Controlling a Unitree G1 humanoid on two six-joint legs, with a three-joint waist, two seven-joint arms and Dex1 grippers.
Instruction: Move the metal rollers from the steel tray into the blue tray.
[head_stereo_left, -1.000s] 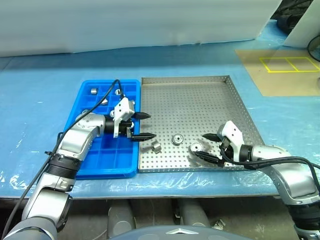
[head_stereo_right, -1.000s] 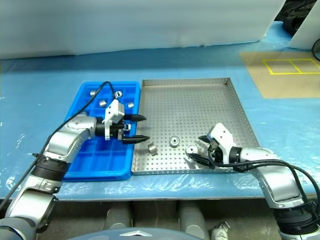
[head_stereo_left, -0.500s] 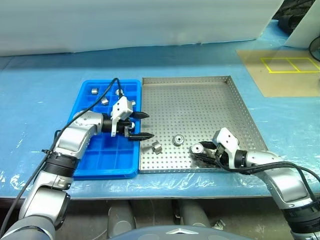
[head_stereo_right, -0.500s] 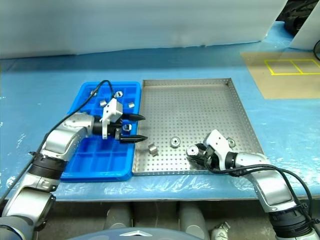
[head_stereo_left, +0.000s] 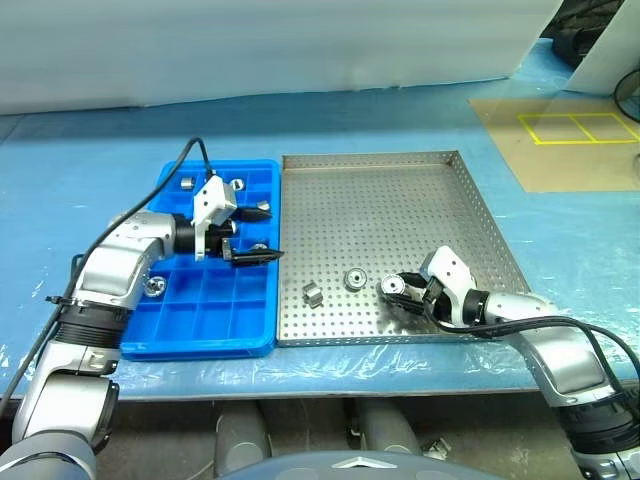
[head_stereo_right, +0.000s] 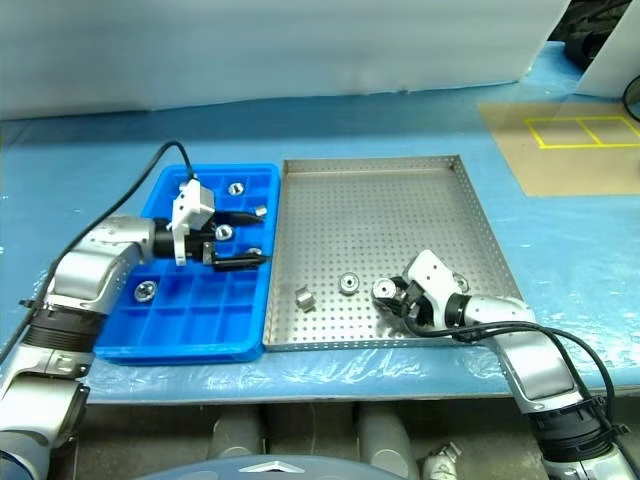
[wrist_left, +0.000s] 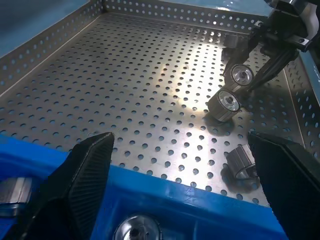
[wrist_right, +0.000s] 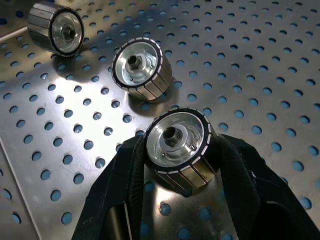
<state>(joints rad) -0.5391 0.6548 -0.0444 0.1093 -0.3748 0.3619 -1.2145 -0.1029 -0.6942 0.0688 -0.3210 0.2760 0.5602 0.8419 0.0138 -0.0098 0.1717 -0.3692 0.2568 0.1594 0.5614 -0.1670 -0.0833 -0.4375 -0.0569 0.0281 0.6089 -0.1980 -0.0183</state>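
Rollers: one roller (wrist_right: 177, 150) sits clamped between my right gripper (head_stereo_left: 408, 295) fingers at the near right of the steel tray (head_stereo_left: 400, 180), its bore axis pointing up and away from the tray floor. Two more rollers (head_stereo_left: 352, 278) lie loose just to its left. The blue tray (head_stereo_left: 215, 340) lies to the left, beyond them, so I judge the carry must run leftward across the steel tray. My left gripper (head_stereo_left: 252, 235) hangs wide and empty over the blue tray, nearer to it
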